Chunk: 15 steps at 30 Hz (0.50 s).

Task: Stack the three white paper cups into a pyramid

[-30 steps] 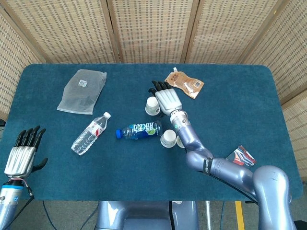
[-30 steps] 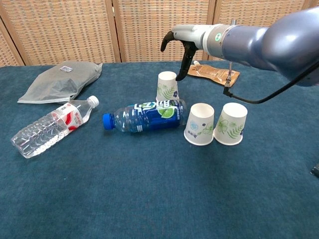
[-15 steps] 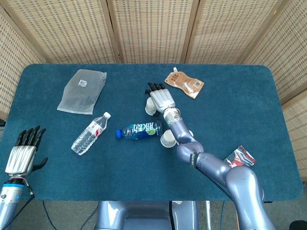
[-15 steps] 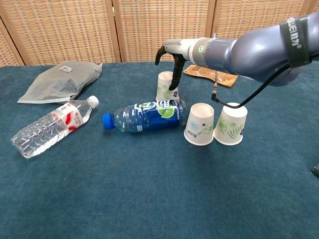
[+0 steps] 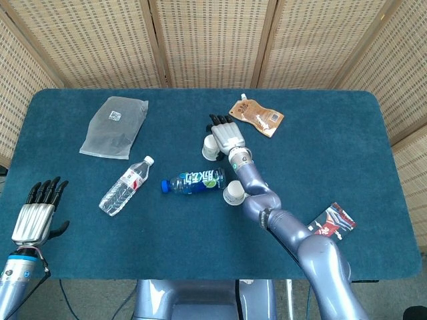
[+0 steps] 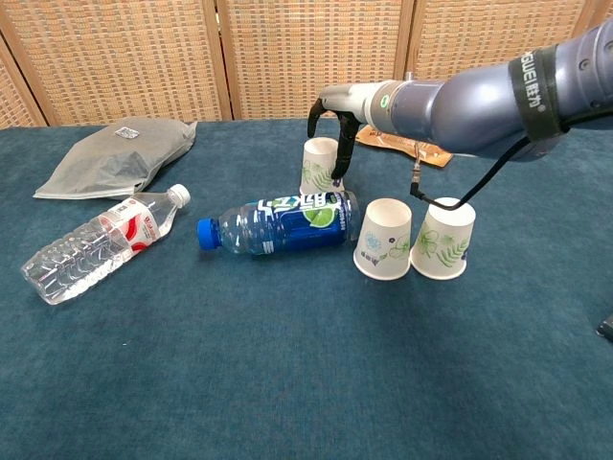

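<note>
Currently the right hand point(image 6: 330, 129) is held over the far cup point(image 6: 319, 165), fingers spread and curled down beside it, nothing gripped. Two other cups point(image 6: 384, 239) point(image 6: 443, 238) are seen touching, inverted, beside a blue bottle point(image 6: 278, 221). The left hand point(image 5: 37, 213) is kept open at the table edge.

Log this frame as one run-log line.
stage: reaching for far cup | right hand: over it, fingers down its right side, grip unclear | left hand: idle, open, table edge | base cups: upside down, touching | pyramid: not yet built
</note>
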Each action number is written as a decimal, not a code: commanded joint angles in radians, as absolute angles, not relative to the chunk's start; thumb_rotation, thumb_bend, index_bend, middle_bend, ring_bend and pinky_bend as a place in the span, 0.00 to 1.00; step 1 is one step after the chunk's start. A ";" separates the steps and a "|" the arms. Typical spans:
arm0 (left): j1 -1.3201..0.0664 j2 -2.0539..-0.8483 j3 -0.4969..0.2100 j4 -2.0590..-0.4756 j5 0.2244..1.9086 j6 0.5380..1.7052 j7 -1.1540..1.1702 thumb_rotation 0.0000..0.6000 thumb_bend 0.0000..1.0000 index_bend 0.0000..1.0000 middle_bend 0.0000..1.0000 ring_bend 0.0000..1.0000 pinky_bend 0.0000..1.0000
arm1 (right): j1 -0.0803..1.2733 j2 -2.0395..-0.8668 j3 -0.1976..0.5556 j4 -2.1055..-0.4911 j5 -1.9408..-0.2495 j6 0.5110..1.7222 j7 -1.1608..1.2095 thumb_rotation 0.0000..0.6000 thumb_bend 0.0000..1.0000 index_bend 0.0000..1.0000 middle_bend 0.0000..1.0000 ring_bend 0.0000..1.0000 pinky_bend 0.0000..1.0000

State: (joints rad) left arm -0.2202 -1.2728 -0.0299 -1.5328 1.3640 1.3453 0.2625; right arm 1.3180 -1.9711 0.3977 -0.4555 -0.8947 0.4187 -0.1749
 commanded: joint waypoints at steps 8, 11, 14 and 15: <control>-0.222 -1.276 -0.032 -1.529 1.366 1.333 0.258 1.00 0.30 0.04 0.00 0.00 0.02 | 1.328 -2.010 0.385 -0.408 -0.981 0.438 -0.088 1.00 0.15 0.50 0.02 0.00 0.14; -0.221 -1.275 -0.034 -1.528 1.367 1.334 0.256 1.00 0.30 0.04 0.00 0.00 0.02 | 1.328 -2.009 0.382 -0.408 -0.999 0.447 -0.078 1.00 0.15 0.51 0.03 0.00 0.15; -0.221 -1.274 -0.034 -1.530 1.368 1.333 0.255 1.00 0.30 0.04 0.00 0.00 0.02 | 1.327 -1.999 0.384 -0.421 -1.010 0.458 -0.073 1.00 0.15 0.51 0.03 0.00 0.15; -0.221 -1.274 -0.034 -1.530 1.369 1.333 0.255 1.00 0.30 0.04 0.00 0.00 0.02 | 1.327 -1.995 0.385 -0.426 -1.011 0.462 -0.073 1.00 0.15 0.51 0.03 0.00 0.15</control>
